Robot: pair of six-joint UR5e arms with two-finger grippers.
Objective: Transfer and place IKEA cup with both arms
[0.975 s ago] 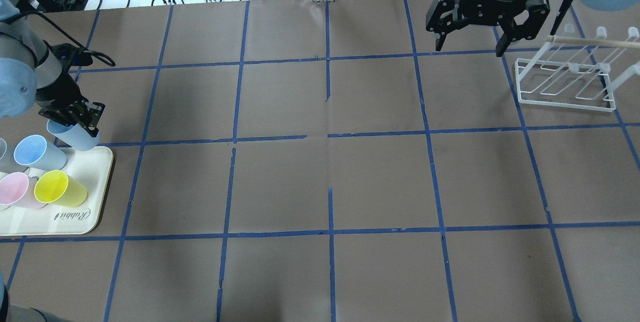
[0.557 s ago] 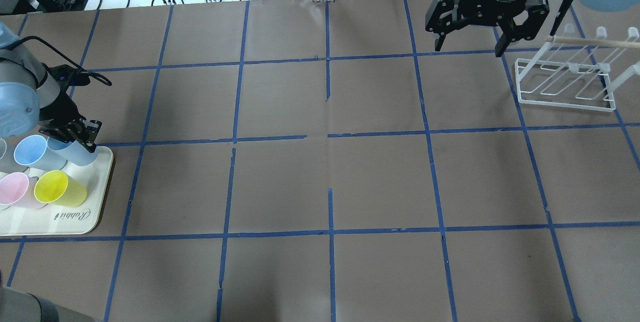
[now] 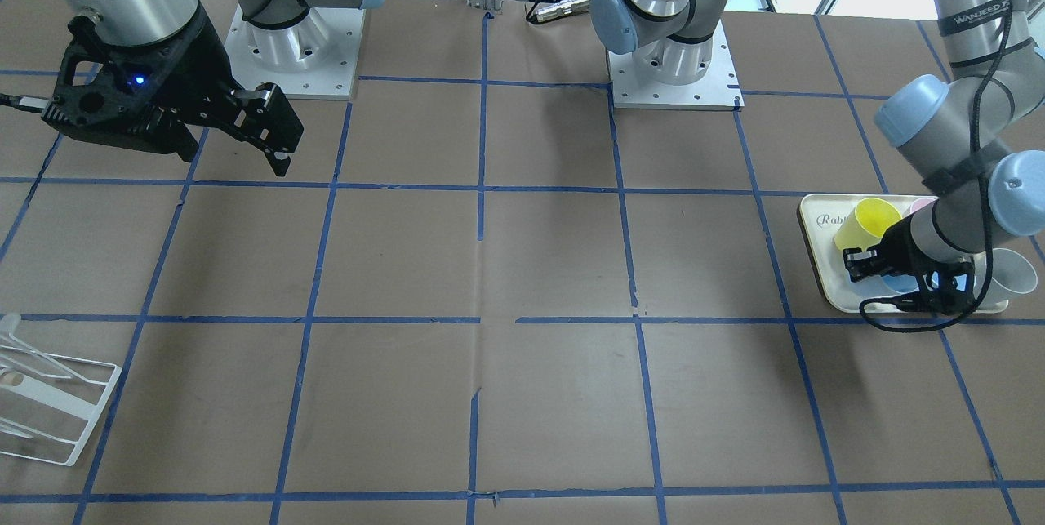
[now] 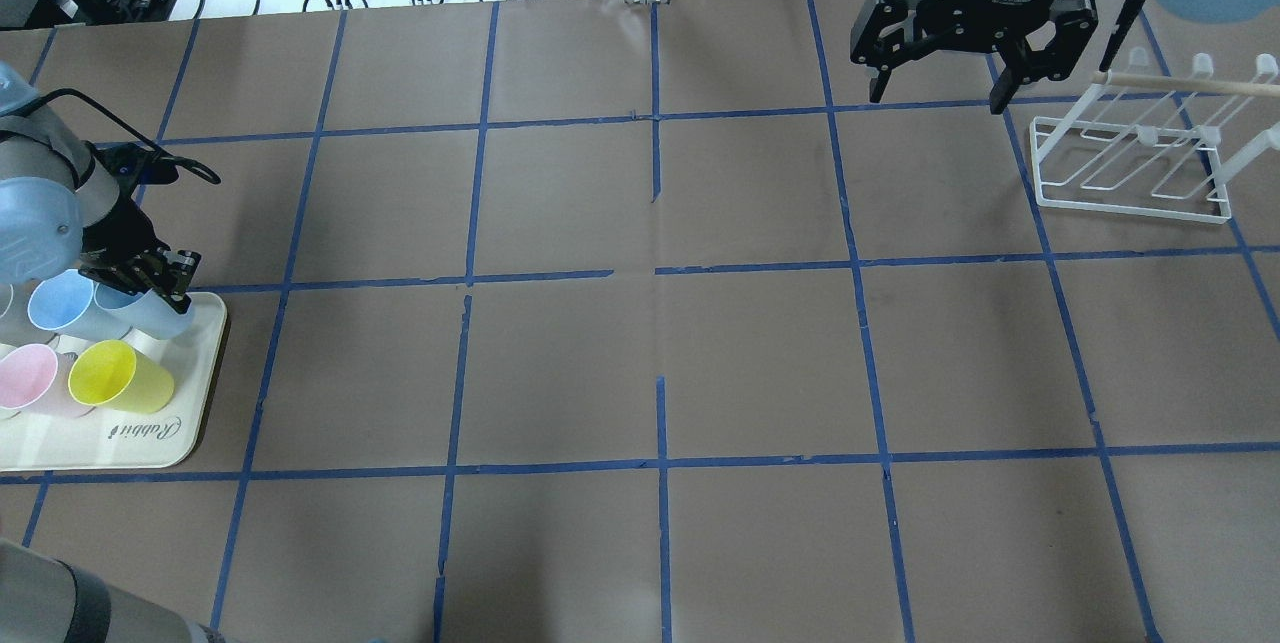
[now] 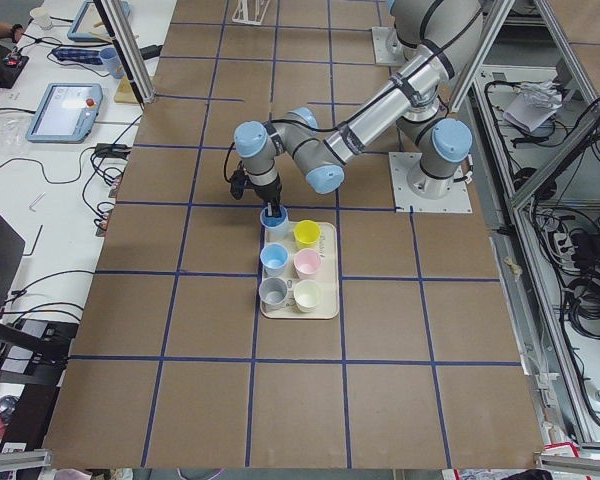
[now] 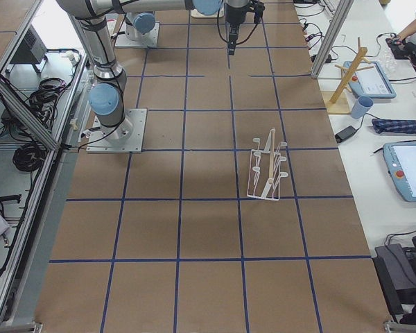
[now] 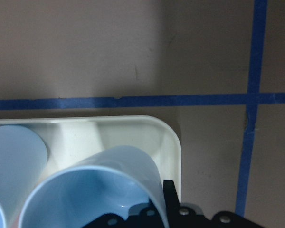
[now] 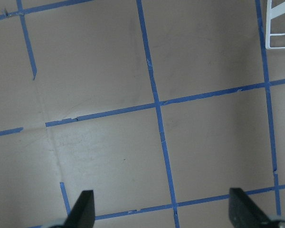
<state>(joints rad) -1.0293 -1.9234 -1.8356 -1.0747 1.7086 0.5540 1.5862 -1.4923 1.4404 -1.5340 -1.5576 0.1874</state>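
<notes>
Left gripper (image 4: 160,285) is down at the cream tray (image 4: 150,443), which sits at the tabletop's left edge. Its jaws are clamped on the rim wall of the IKEA cup (image 4: 170,318); the exact finger placement is mostly hidden. The cup is tilted, over the tray corner nearest the table centre. Cannot tell whether its base touches the tray. A deeper blue cup (image 4: 55,301) is just beside it, perhaps touching.

Right gripper (image 4: 938,101) hangs with jaws spread wide and empty, near the far right corner, beside the white wire rack (image 4: 1130,211).

Judgement: last step, placing on the tray; handover already done. The next move calls for opening the left gripper, leaving the cup on the tray, then backing away
</notes>
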